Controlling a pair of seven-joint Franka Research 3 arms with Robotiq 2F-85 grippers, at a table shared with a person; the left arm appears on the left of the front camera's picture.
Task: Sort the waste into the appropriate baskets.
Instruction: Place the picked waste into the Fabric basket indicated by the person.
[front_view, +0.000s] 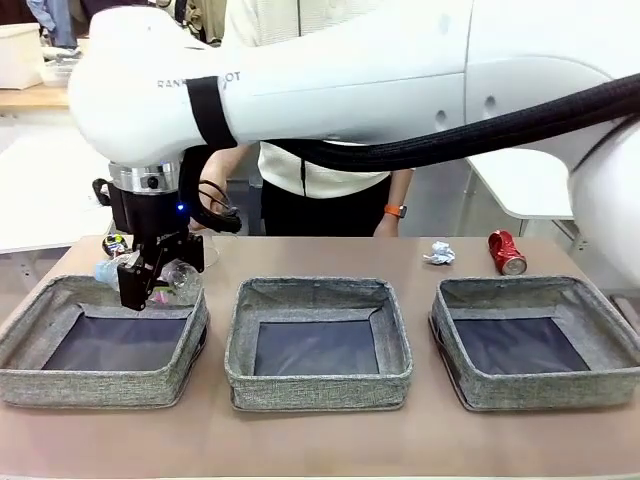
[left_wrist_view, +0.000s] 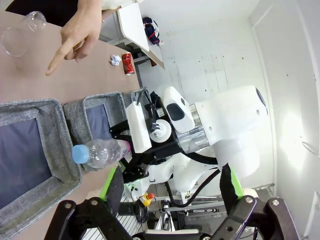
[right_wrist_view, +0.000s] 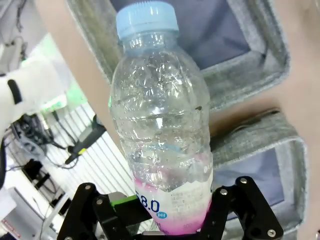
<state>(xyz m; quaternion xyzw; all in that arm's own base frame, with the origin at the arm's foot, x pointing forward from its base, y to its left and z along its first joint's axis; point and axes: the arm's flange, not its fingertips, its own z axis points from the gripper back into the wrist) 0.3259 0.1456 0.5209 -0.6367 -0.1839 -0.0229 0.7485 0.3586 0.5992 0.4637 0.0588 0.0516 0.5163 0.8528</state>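
My right pincer (right_wrist_view: 169, 212) pinches the bottle (right_wrist_view: 161, 125) by its labelled end over the left basket's (front_view: 105, 386) edge. Released here, it could hit the rim and roll onto the bench (front_view: 320, 442). My left pincer (left_wrist_view: 171, 192) is spread.

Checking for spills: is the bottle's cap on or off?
On. A pale blue cap tops the bottle, which the right gripper holds by its labelled end.
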